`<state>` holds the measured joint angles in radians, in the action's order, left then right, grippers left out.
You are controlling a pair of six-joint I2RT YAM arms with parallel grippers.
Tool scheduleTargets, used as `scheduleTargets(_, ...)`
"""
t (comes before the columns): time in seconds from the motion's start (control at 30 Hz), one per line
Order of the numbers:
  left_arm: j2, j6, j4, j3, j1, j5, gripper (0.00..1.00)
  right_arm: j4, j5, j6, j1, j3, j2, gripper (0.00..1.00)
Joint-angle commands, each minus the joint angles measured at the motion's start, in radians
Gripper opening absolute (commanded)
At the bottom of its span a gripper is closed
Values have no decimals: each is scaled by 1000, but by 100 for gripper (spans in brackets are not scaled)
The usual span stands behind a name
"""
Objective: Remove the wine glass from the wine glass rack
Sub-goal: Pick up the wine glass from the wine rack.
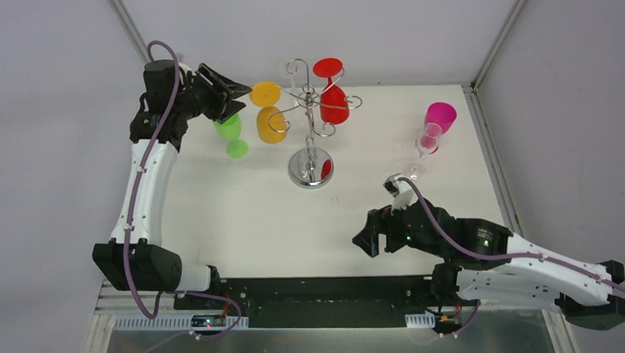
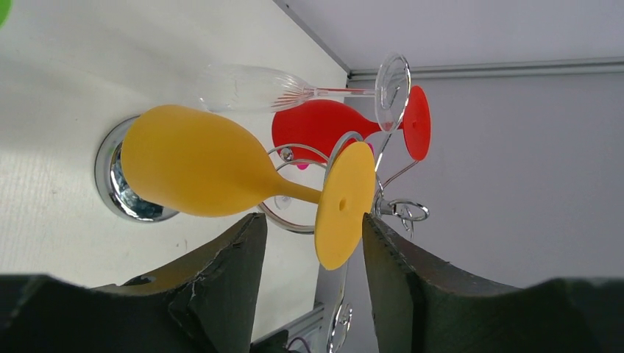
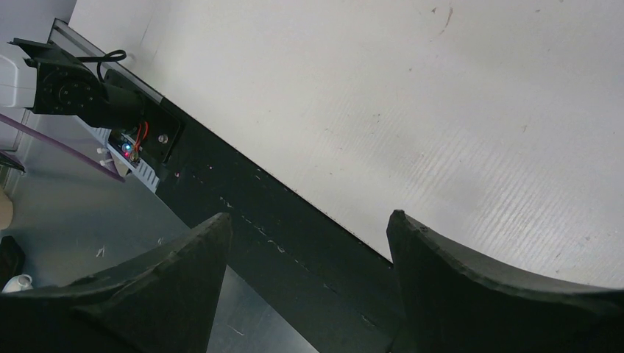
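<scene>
The chrome wine glass rack (image 1: 311, 167) stands at the table's back middle, its round base also in the left wrist view (image 2: 118, 187). An orange wine glass (image 1: 270, 123) hangs upside down on its left arm; a red one (image 1: 333, 103) hangs on the right; a clear one (image 2: 250, 87) hangs behind. My left gripper (image 1: 232, 97) is open just left of the orange glass (image 2: 191, 173), whose foot (image 2: 344, 206) lies between the fingertips, apart from both. My right gripper (image 1: 368, 239) is open and empty, low near the front edge.
A green wine glass (image 1: 230, 132) stands upright on the table under my left gripper. A pink glass (image 1: 439, 119) with a clear one beside it stands at the right. Grey walls close the back and sides. A black rail (image 3: 309, 250) runs along the front edge.
</scene>
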<state>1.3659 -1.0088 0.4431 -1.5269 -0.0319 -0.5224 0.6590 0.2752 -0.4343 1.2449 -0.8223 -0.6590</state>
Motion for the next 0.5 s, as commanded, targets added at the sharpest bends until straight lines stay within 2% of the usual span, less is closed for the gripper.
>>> scheduleTargets(0.0,13,-39,-76,6,-11,-11,51,-35,1,-6,-3,4,12,81)
scheduleTargets(0.3,45,-57,-110,-2,-42,-7,47,-35,4,2,-3,16,22,81)
scheduleTargets(0.47,50,-62,-116,-13,-55,-8,37,-41,4,6,-3,21,19,81)
